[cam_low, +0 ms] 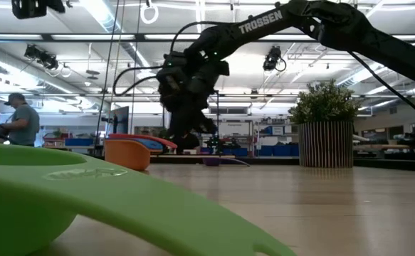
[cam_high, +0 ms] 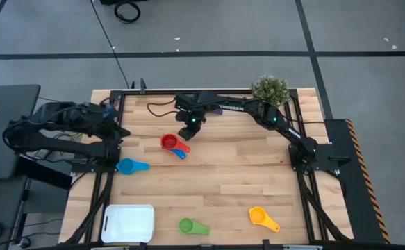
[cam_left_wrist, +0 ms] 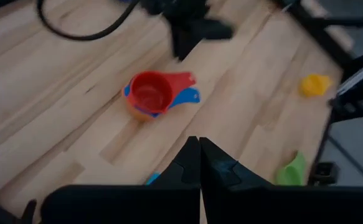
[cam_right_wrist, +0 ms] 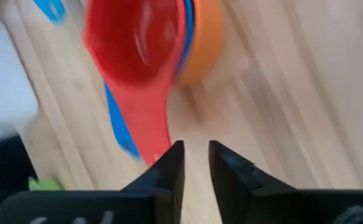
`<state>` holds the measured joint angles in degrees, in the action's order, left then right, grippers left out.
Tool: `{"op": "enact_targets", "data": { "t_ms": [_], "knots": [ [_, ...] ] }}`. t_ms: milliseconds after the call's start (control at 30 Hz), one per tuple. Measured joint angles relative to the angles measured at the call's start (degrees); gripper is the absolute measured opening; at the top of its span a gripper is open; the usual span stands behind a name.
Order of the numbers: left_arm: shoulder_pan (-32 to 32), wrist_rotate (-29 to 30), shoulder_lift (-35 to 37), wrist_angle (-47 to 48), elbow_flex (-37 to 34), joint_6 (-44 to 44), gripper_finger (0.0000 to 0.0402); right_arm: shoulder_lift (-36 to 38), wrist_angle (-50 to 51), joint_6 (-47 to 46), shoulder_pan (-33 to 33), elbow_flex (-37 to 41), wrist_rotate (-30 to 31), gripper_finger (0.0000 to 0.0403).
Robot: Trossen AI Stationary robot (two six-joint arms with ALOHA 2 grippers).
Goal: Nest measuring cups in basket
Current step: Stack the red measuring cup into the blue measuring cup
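Note:
A red measuring cup (cam_high: 169,143) sits nested in a blue cup and an orange cup (cam_right_wrist: 206,43) at the far middle of the table, handles pointing right and near. My right gripper (cam_right_wrist: 195,158) hovers open just past the end of the red handle (cam_right_wrist: 151,134), slanting down, with nothing between its fingers. My left gripper (cam_left_wrist: 199,155) is shut and raised at the table's left edge. Loose on the wood lie a bright blue cup (cam_high: 127,166), a green cup (cam_high: 188,226) and a yellow cup (cam_high: 260,217). The white basket (cam_high: 128,223) rests at the near left corner. My right gripper has the tip of the red cup's handle (cam_right_wrist: 155,154) right beside one finger (cam_right_wrist: 172,165). I cannot tell whether they touch. The handle is not between the fingers, and the stack rests on the table.
A potted plant in a ribbed round pot (cam_high: 270,90) stands at the far right corner. A black frame rail runs along the far edge (cam_high: 160,105). Bare wood lies between the stack and the near cups. In the low view the green cup (cam_low: 50,192) fills the foreground.

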<state>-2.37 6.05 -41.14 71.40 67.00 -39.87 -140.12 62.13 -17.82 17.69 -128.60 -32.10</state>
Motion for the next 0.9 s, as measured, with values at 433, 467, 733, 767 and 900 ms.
{"op": "enact_targets", "data": {
  "t_ms": [433, 467, 733, 767, 900],
  "knots": [
    [0.0, -3.93, -6.38, -20.41, -18.83, -10.85, 0.0, 0.87, 10.1, 5.07, -1.57, 0.0, 13.19, 0.0006],
    [0.09, -4.81, -7.12, -23.06, -20.44, -11.93, 0.0, 0.88, 10.0, 5.59, -1.69, 0.0, 13.27, 0.0005],
    [3.93, -4.81, -14.71, -37.61, -29.08, -16.32, 0.0, 0.84, 9.39, 10.01, -2.33, 0.0, 17.4, 0.0003],
    [4.61, -4.31, -15.91, -37.81, -29.81, -16.55, 0.0, 0.83, 9.19, 10.65, -2.36, 0.0, 17.39, 0.0003],
    [6.68, -2.19, -21.5, -38.95, -32.19, -16.49, 0.0, 0.82, 7.84, 12.27, -2.4, 0.0, 17.2, 0.0002]
  ]
}}
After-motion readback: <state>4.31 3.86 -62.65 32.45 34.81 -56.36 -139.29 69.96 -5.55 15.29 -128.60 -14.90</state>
